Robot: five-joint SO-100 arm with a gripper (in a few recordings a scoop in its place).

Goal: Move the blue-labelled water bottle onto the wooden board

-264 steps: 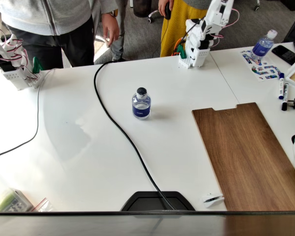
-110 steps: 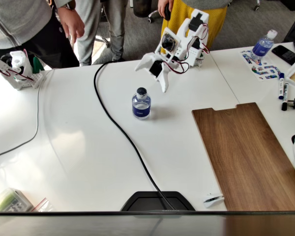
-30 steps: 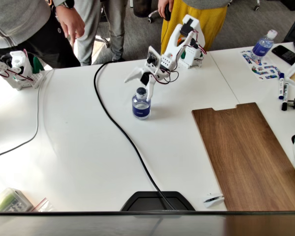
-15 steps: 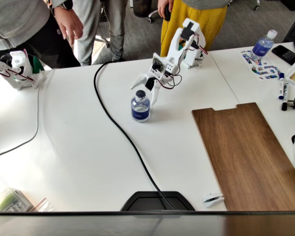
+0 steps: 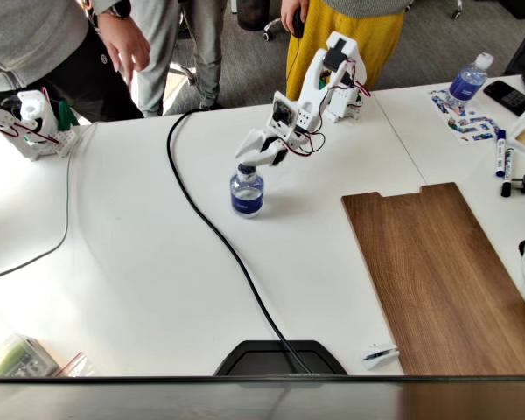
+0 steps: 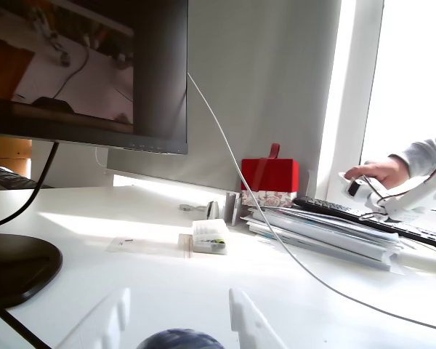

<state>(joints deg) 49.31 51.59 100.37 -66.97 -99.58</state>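
Observation:
The blue-labelled water bottle (image 5: 247, 194) stands upright on the white table, left of centre in the fixed view. My gripper (image 5: 255, 161) hovers right at its cap, open, with one white finger on each side of the top. In the wrist view the dark rounded cap (image 6: 178, 339) sits low between my two spread fingers (image 6: 107, 320), with my gripper (image 6: 176, 321) holding nothing. The wooden board (image 5: 446, 271) lies flat at the right of the table, well apart from the bottle.
A black cable (image 5: 212, 229) crosses the table just left of the bottle, down to a monitor base (image 5: 280, 357). A second bottle with a white cap (image 5: 466, 83) and markers (image 5: 500, 157) sit at the far right. People stand behind the table.
My gripper has stayed nearly in place at the bottle's top and its fingers have drawn closer together, so the cap is between the fingers. The bottle has shifted a little to the left.

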